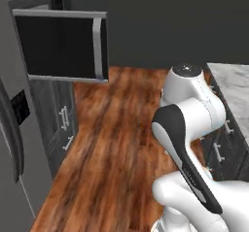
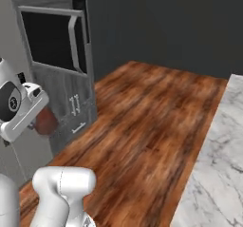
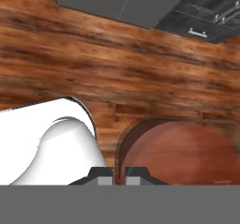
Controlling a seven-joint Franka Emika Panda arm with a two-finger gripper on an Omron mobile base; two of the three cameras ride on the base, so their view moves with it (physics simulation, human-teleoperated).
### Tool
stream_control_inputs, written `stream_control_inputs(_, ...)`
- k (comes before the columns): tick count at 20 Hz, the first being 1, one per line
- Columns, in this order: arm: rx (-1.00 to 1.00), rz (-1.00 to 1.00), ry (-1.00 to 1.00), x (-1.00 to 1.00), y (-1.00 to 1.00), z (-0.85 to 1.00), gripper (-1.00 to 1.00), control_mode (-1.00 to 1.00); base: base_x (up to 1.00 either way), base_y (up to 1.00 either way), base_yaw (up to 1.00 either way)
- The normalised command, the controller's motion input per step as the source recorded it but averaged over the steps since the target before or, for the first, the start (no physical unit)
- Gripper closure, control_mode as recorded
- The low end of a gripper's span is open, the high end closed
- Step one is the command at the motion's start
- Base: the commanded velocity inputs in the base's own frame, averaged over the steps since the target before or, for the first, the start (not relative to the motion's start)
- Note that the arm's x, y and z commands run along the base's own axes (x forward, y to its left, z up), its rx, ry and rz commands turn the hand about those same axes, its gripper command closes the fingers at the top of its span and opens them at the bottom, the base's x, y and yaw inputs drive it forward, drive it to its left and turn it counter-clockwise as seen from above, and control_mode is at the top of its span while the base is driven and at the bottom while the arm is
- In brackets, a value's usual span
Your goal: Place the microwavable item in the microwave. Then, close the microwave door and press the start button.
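Reddish-brown cylindrical cup (image 3: pixel 180 153) clamped in closed end effector (image 3: pixel 119 177), above glossy wood-plank floor (image 3: pixel 93 63).

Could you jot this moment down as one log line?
gripper: shut on reddish-brown cylindrical cup | steel-framed black-glass microwave door: open | cup: above wooden floor

Glossy wood-grain floor (image 2: pixel 152 112), marble counter (image 2: pixel 213 174)

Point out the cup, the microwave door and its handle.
cup (image 3: pixel 187 153): hand view, reddish-brown side wall.
microwave door (image 1: pixel 56 46): left base view, black glass window.
handle (image 1: pixel 99 47): left base view, middle of the silver bar.
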Motion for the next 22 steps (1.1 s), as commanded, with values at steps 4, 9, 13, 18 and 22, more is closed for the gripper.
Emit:
stream_control_inputs(4,0.00,0.00,0.00,0.00,0.00,0.00,1.00,1.00,0.39,-0.41,-0.62)
stream_control_inputs(9,0.00,0.00,0.00,0.00,0.00,0.00,1.00,1.00,0.59,-0.26,-0.58)
stream_control_inputs(13,0.00,0.00,0.00,0.00,0.00,0.00,1.00,1.00,0.95,0.30,-0.51)
stream_control_inputs(18,0.00,0.00,0.00,0.00,0.00,0.00,1.00,1.00,1.00,0.58,-0.32)
stream_control_inputs(22,0.00,0.00,0.00,0.00,0.00,0.00,1.00,1.00,1.00,0.51,-0.07)
